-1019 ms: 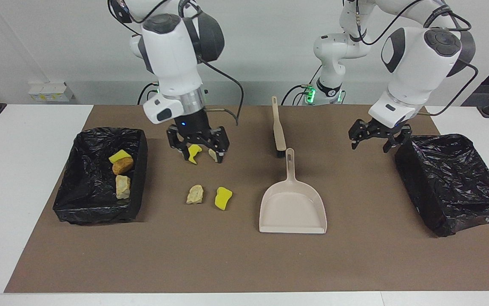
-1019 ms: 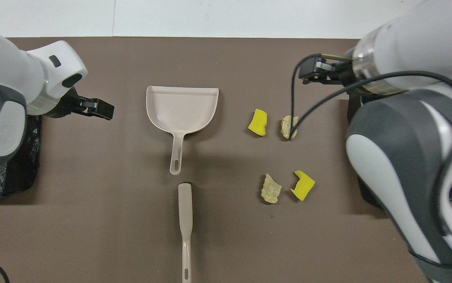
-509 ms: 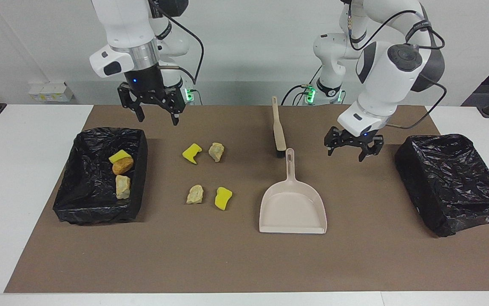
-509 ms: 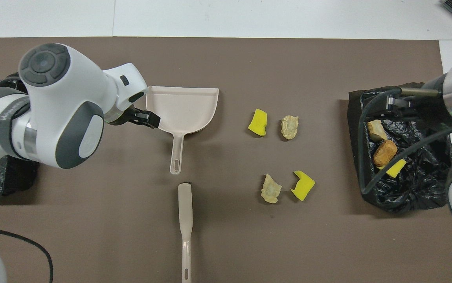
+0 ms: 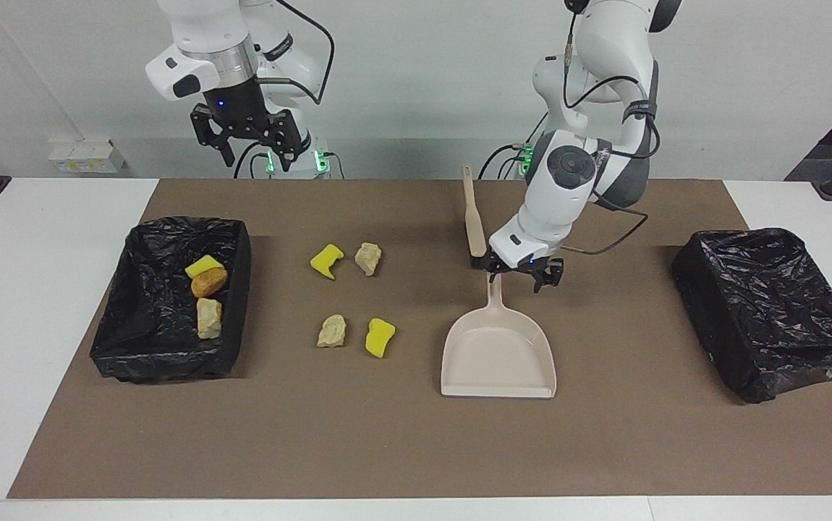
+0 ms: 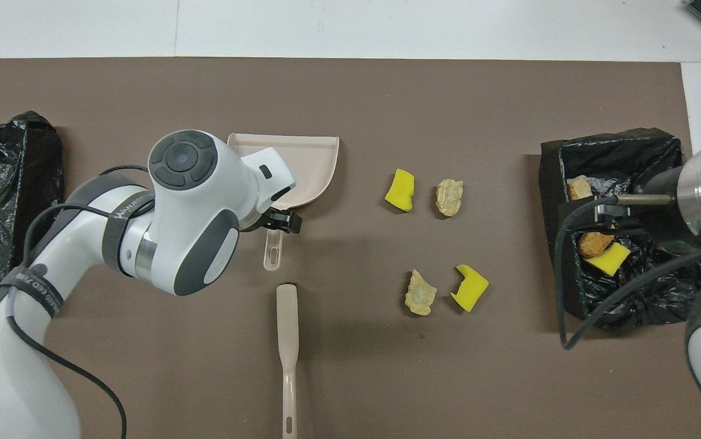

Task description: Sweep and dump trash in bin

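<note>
Here, in your facing view, the left gripper (image 5: 516, 273) hangs spread and empty over the dustpan (image 5: 498, 354) handle; 4 trash pieces (image 5: 348, 298) lie on the mat toward the right arm's end, 3 more (image 5: 205, 293) in the lined bin (image 5: 231, 289). The right gripper (image 5: 245, 142) hangs high, spread, empty. Overhead, you see the left gripper (image 6: 282, 220) at the handle, well apart from the loose 4 (image 6: 436, 238).

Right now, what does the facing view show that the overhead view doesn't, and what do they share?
Only the facing view shows the right hand open, raised at the robots' end of the table; both views show the left hand over the dustpan handle. Both views show the brush's handle. Both show four trash pieces on the mat and three in the bin.
</note>
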You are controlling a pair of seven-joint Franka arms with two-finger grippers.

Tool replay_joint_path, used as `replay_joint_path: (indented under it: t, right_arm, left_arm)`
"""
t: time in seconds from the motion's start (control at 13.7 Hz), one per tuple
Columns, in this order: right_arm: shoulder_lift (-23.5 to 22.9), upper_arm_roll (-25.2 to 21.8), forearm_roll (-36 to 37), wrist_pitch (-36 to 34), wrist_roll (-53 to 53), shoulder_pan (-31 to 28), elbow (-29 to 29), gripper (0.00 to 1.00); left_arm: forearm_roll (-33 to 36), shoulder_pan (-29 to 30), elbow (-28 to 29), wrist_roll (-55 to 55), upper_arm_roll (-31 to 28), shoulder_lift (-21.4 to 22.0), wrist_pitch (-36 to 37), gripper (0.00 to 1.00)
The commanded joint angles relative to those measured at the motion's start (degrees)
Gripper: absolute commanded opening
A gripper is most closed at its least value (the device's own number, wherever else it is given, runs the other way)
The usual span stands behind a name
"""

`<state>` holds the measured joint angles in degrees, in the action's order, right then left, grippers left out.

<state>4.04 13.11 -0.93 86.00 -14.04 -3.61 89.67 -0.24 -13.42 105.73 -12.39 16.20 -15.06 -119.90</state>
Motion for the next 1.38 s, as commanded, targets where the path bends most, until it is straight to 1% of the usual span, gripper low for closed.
replay_joint_path:
  t: [0.0,0.07,0.22,0.51,0.58,0.66,0.73,0.8,0.87,1.09,1.16,1.31]
  right_arm:
    - [0.71,0.33,-1.62,1.81,2.97,-1.49,1.57,1.0]
    - [0.1,0.33,-0.92,1.63,2.97,-1.4,0.51,1.0]
    - [-1.05,0.33,-0.47,0.93,3.06,-1.22,-1.16,1.0]
    - [-1.84,0.42,0.32,0.32,3.23,-0.79,-2.92,1.0]
    - [-1.84,0.51,0.32,0.14,3.23,-0.61,-2.93,1.0]
    - [-1.75,0.51,0.32,-0.04,3.14,-0.52,-2.84,1.0]
    - [-1.67,0.68,0.23,-0.04,3.14,-0.52,-2.66,1.0]
    - [-1.67,0.95,0.23,-0.13,3.14,-0.52,-2.66,1.0]
    - [-1.49,1.12,0.06,-0.13,3.14,-0.43,-2.57,1.0]
    - [-0.35,1.12,-0.73,-0.04,2.97,0.88,-0.82,1.0]
    - [0.35,1.21,-0.91,-0.04,2.53,1.15,0.05,1.0]
    - [2.54,1.21,-1.0,-0.04,2.18,3.42,2.95,1.0]
  left_arm:
    - [-0.55,-0.29,3.08,-0.62,-0.12,1.44,-1.48,1.0]
    - [-0.55,-0.29,3.86,-0.71,-0.12,1.44,-1.83,0.92]
    - [-0.64,-0.29,4.4,-1.23,-0.03,1.09,-2.53,0.8]
    - [-0.64,-0.37,5.1,-1.41,0.05,0.56,-2.53,0.72]
    - [-0.64,-0.46,5.45,-1.58,0.23,0.65,-2.36,0.68]
    - [-0.64,-0.46,5.45,-1.5,0.49,0.65,-2.27,0.56]
    - [-0.64,-0.46,5.11,-1.32,0.49,0.56,-2.27,0.34]
    - [-0.64,-0.38,4.58,-1.15,0.49,0.47,-2.36,0.1]
    - [-0.64,-0.29,4.49,-0.8,0.49,0.39,-2.79,0.0]
    - [-0.47,0.41,2.48,0.69,0.32,-0.05,-2.36,0.0]
    - [-0.03,0.68,1.16,2.35,0.23,-0.49,-1.66,0.0]
    - [0.06,3.21,-0.6,7.26,-0.03,-0.58,-0.16,0.0]
